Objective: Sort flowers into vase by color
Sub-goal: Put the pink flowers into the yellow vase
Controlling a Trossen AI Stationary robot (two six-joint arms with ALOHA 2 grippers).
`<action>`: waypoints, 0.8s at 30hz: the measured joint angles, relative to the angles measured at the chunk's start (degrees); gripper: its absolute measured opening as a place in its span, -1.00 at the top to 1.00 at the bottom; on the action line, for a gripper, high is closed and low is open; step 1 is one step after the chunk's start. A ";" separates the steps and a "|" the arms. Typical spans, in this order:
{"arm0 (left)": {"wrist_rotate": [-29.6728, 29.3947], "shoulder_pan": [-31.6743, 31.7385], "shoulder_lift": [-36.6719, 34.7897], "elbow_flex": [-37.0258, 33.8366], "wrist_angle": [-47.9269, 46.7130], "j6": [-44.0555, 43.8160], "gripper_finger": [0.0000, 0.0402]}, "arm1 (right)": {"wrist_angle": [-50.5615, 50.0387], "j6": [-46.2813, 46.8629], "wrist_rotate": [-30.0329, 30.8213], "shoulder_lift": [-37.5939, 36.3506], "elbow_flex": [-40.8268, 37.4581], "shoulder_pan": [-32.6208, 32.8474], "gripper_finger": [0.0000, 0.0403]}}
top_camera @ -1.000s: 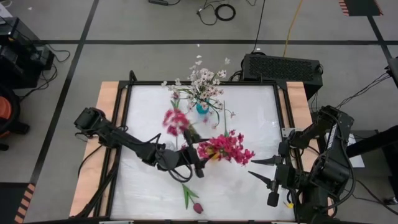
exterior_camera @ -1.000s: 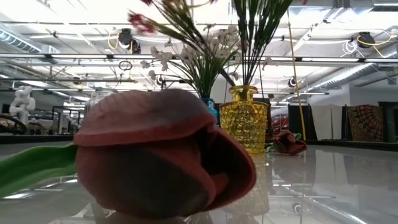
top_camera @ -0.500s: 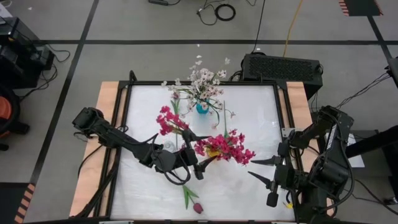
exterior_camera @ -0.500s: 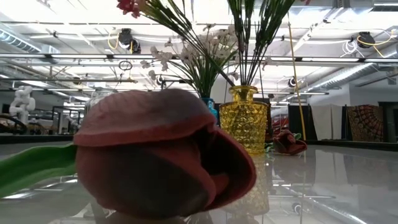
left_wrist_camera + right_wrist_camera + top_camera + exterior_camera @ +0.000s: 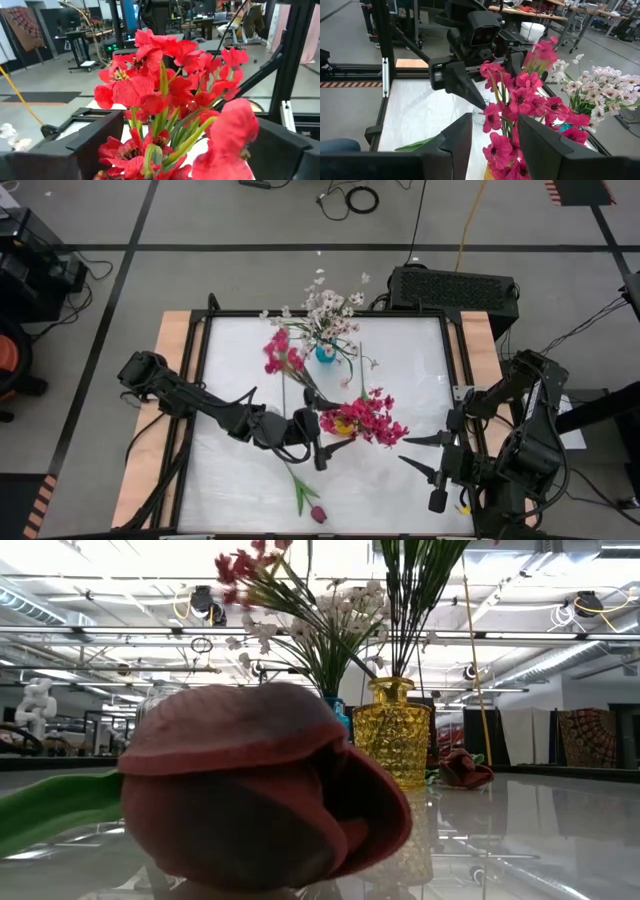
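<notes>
Magenta stem released over the yellow vase, our left fingers spread.

Nearest us, a maroon tulip (image 5: 317,513) lies on the table (image 5: 400,480), well in front of the yellow vase (image 5: 391,732). Our left gripper (image 5: 315,432) sits just beside that vase, fingers apart and empty; a magenta cluster (image 5: 283,351) leans away from it. Our right gripper (image 5: 412,450) waits to its side, half parted, holding nothing. Beyond the vase, white-pink blossoms (image 5: 330,310) fill a blue vase (image 5: 325,354).

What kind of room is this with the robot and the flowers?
Probably a robotics lab or workshop: cables lie on a grey floor marked with black tape, the low view shows bare ceiling pipes, and desks with equipment stand behind the table.
</notes>
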 joint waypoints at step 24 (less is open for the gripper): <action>10.91 1.30 0.02 0.04 19.54 -13.05 -0.83 | 0.63 -0.85 0.09 0.00 0.00 0.00 0.25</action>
